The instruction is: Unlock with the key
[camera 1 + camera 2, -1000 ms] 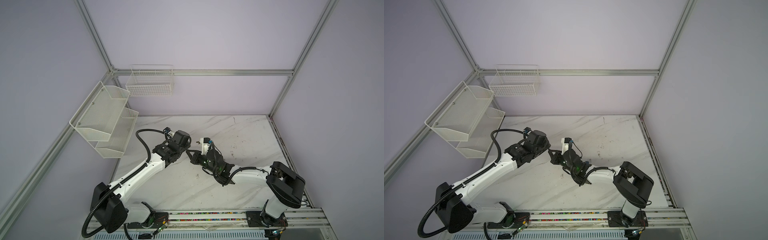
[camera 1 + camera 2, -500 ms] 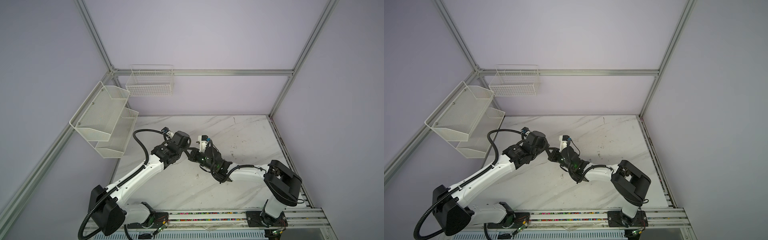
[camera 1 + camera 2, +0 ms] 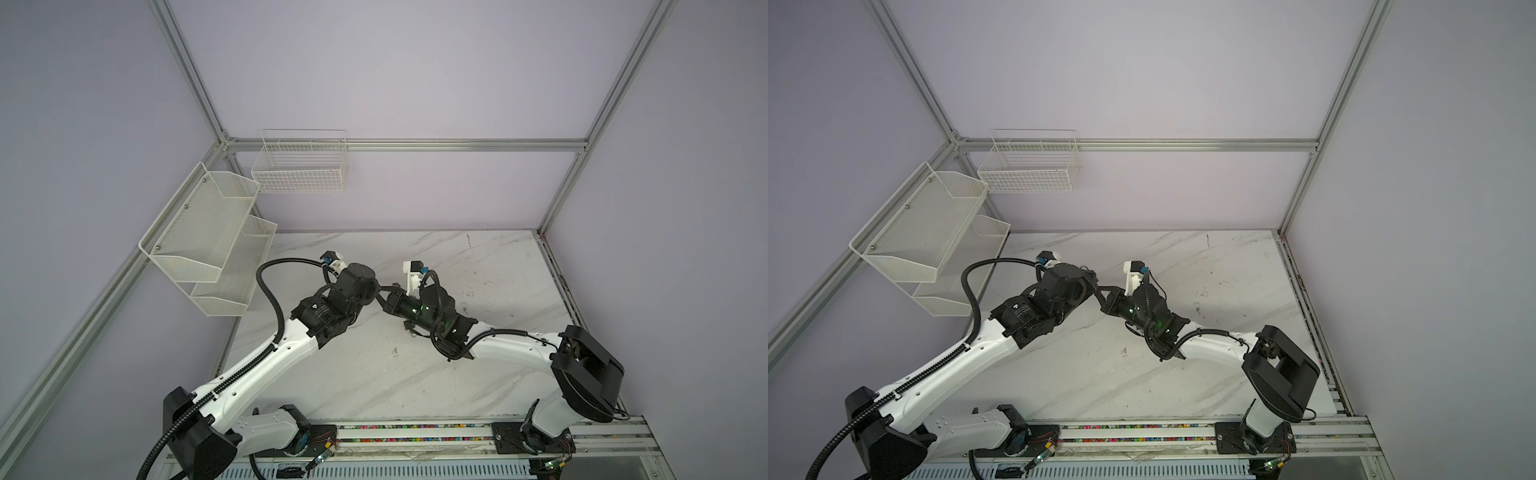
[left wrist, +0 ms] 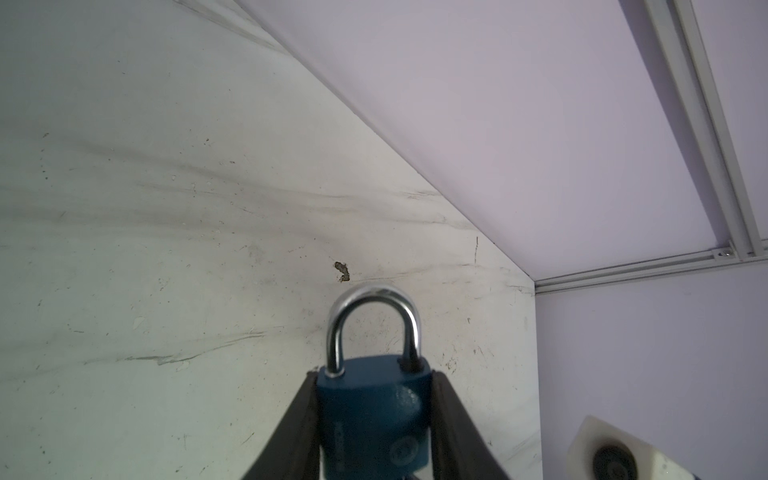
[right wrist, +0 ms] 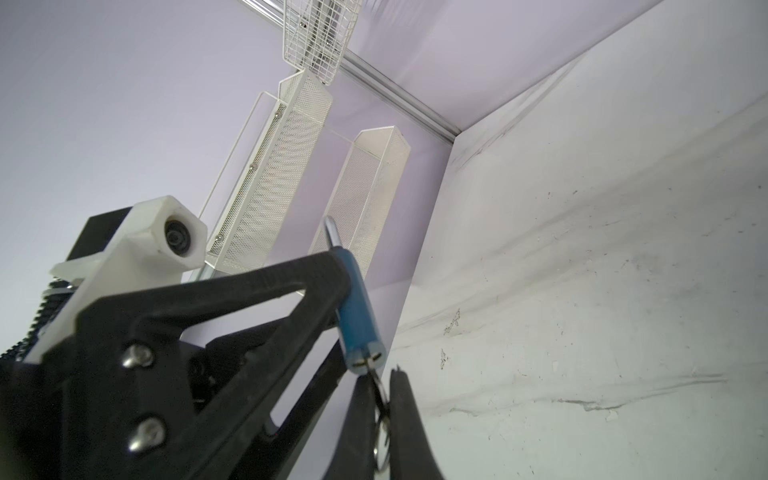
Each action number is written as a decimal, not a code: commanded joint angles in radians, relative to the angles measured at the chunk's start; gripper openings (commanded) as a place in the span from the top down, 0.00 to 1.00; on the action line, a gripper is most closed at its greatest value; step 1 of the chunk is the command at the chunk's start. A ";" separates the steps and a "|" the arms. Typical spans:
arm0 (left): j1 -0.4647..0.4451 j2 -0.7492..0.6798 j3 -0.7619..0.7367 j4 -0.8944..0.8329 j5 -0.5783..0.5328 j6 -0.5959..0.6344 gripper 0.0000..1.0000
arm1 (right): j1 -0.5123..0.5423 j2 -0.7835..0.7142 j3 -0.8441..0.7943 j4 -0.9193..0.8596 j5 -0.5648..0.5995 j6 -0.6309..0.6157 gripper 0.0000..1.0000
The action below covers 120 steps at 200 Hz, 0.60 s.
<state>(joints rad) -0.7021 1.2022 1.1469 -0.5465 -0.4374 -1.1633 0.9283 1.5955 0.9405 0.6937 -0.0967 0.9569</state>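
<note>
In both top views the left arm [image 3: 266, 353] has shifted left and slightly down-frame, the right hand up-frame; both arms reach across the tabletop [image 3: 478, 257] to meet at centre. Left wrist view: left jaws pinch the blue padlock [image 4: 374, 415], lower centre. Right wrist view: right jaws, pressed together, grip the key [image 5: 376, 384] at its underside.

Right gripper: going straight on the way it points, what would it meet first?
The padlock, held by the left gripper; the right gripper pinches the key, which seems to be at its keyway, depth unclear.
</note>
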 commanded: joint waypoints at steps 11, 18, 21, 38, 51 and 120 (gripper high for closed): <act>-0.063 -0.032 -0.052 0.001 0.186 0.019 1.00 | -0.039 -0.031 0.072 0.141 -0.012 0.112 1.00; -0.063 -0.038 -0.063 0.027 0.184 0.027 1.00 | -0.039 -0.034 0.071 0.140 -0.020 0.137 1.00; -0.063 -0.039 -0.069 0.043 0.183 0.029 1.00 | -0.039 -0.034 0.068 0.141 -0.024 0.150 1.00; -0.056 -0.050 -0.103 0.115 0.199 0.032 1.00 | -0.039 -0.046 0.047 0.171 -0.040 0.213 1.00; -0.056 -0.056 -0.127 0.149 0.199 0.022 1.00 | -0.040 -0.052 0.034 0.184 -0.050 0.264 1.00; -0.032 -0.148 -0.145 0.157 0.113 0.054 0.82 | -0.034 -0.151 0.041 -0.109 0.040 0.060 1.00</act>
<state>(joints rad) -0.7464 1.1267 1.0065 -0.4118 -0.2745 -1.1591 0.8913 1.5055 0.9520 0.6823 -0.1131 1.1069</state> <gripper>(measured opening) 0.083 0.076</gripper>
